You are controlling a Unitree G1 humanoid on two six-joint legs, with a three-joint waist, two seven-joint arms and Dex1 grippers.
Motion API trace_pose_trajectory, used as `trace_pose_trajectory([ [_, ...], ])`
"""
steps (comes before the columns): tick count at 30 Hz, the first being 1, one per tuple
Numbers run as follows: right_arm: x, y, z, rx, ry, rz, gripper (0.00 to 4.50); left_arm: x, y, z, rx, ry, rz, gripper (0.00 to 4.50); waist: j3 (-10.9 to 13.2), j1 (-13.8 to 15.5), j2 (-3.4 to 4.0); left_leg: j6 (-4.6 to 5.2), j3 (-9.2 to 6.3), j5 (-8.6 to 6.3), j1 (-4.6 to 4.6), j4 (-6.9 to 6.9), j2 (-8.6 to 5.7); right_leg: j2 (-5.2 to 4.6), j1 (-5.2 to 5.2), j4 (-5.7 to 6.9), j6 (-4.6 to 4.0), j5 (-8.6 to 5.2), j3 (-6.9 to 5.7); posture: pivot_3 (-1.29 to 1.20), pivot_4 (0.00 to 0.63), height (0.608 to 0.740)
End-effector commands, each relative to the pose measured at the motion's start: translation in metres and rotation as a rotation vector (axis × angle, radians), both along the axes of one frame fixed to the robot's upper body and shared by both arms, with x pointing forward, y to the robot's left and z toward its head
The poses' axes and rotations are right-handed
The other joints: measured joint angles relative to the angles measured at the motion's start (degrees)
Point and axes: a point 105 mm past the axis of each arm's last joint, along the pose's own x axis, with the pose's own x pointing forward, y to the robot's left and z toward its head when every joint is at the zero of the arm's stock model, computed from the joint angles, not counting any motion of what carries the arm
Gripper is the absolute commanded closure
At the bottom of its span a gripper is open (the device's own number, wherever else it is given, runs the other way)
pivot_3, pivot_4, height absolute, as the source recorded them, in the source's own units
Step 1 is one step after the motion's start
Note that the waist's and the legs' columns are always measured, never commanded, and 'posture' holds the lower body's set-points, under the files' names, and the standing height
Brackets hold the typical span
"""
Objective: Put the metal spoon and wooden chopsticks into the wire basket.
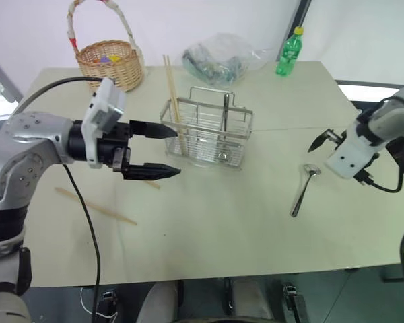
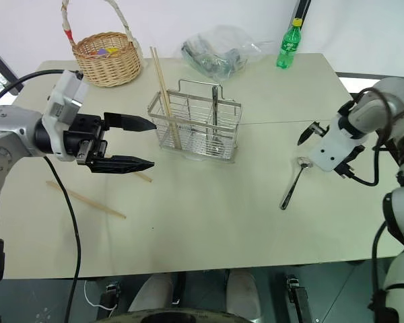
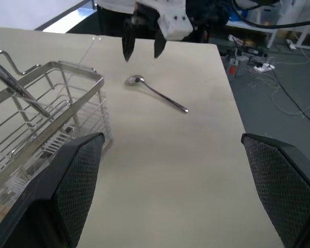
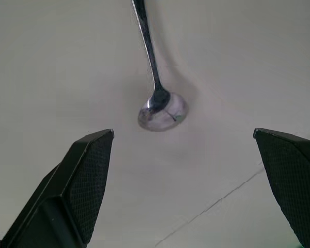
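Silver arms, white wrists, black cables, black-fingered tools.

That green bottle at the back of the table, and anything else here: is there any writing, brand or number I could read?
No text can be read anywhere in these pictures.
Green bottle: it has a label band, but it is too small and blurred to read.
Wicker basket: colourful things lie inside, no legible lettering.
Clear plastic bag: no readable print.
Wire basket, metal spoon and wooden chopsticks: unmarked.

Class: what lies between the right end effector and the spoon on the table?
Nothing. In the right wrist view, bare table separates the open right end effector from the spoon, whose bowl lies just ahead.
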Motion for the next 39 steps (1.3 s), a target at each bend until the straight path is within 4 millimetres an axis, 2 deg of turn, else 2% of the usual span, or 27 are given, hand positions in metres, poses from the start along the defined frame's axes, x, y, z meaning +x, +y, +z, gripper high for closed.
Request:
trace_pose_trajectory([
  [1, 0.006, 0.0, -0.009, -0.034, -0.009, 0.032, 0.04, -0.011, 0.0, 0.012, -0.019, -0.046, 0.009, 0.0, 0.0, 0.0, -0.01, -0.01, 0.0, 0.01, 0.0, 0.01, -0.01, 0.0, 0.0, 0.01, 0.0, 0.0, 0.03, 0.0, 0.15, 0.661],
  [7, 0.014, 0.003, -0.031, -0.019, -0.017, 0.004, 0.04, -0.02, -0.001, 0.011, -0.006, -0.028, 0.023, 0.0, 0.0, 0.1, -0.03, -0.1, -0.04, 0.06, 0.08, 0.07, -0.05, 0.0, 0.04, 0.22, -0.03, 0.01, 0.1, 0.0, 0.15, 0.661],
  [17, 0.026, 0.004, -0.046, -0.039, -0.07, -0.003, 0.04, -0.024, -0.002, 0.016, -0.012, -0.026, 0.035, 0.0, 0.0, -0.1, -0.22, -0.05, -0.13, 0.07, 0.51, 0.19, -0.05, 0.19, 0.21, 0.84, -0.32, -0.07, 0.21, 0.0, 0.15, 0.661],
  [20, 0.025, 0.007, -0.049, -0.027, -0.06, 0.002, 0.84, -0.024, -0.003, 0.019, -0.019, -0.033, 0.034, 0.0, -0.1, -0.1, -0.34, -0.06, -0.12, 0.07, 0.67, 0.18, -0.03, 0.24, 0.33, 0.86, -0.35, -0.08, 0.23, 0.0, 0.15, 0.661],
  [27, 0.021, 0.014, -0.049, 0.011, -0.024, 0.016, 4.42, -0.019, -0.005, 0.024, -0.039, -0.046, 0.037, 0.0, -0.1, -0.2, -0.37, -0.06, -0.04, 0.07, 0.73, 0.15, -0.01, 0.27, 0.33, 0.86, -0.32, -0.05, 0.35, 0.0, 0.15, 0.661],
  [34, 0.017, 0.018, -0.05, 0.072, -0.006, 0.013, 4.42, -0.014, -0.005, 0.028, -0.052, -0.06, 0.033, 0.0, -0.1, -0.1, -0.39, -0.06, -0.05, 0.07, 0.73, 0.15, 0.0, 0.3, 0.34, 0.86, -0.22, 0.01, 0.36, 0.0, 0.15, 0.661],
  [37, 0.014, 0.023, -0.048, 0.145, 0.006, 0.005, 4.42, -0.012, -0.004, 0.028, -0.052, -0.065, 0.037, 0.0, -0.1, -0.1, -0.39, -0.06, -0.04, 0.07, 0.74, 0.15, 0.0, 0.3, 0.35, 0.85, -0.22, 0.01, 0.37, 0.0, 0.15, 0.661],
  [39, 0.011, 0.033, -0.043, 0.267, 0.039, -0.018, 4.42, -0.01, -0.002, 0.028, -0.052, -0.074, 0.044, 0.0, -0.1, -0.1, -0.4, -0.06, -0.03, 0.07, 0.74, 0.15, 0.0, 0.3, 0.36, 0.85, -0.21, 0.02, 0.37, 0.0, 0.15, 0.661],
])
